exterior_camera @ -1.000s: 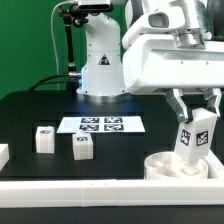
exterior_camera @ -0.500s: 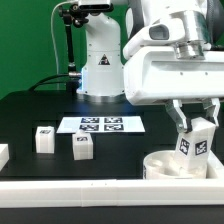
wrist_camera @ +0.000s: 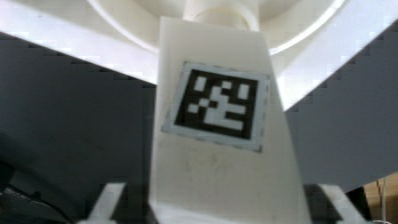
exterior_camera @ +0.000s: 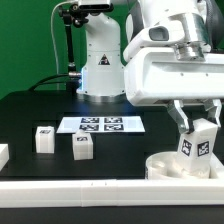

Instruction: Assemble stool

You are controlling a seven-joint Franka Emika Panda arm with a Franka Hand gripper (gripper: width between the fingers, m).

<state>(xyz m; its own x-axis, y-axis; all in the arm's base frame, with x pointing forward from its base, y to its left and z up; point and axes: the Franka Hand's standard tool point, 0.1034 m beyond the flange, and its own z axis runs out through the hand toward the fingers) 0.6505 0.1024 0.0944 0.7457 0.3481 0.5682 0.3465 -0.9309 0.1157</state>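
White leg [exterior_camera: 198, 142] upright on the seat [exterior_camera: 160, 166], flanked by the gripper [exterior_camera: 198, 124] — clamped or loose, unclear.

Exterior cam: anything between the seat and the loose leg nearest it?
Nothing: bare black table between that leg and the seat in the exterior view. The marker board lies behind.

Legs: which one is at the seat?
The leg upright at the round seat, flanked by the gripper; the other legs stand loose on the table.
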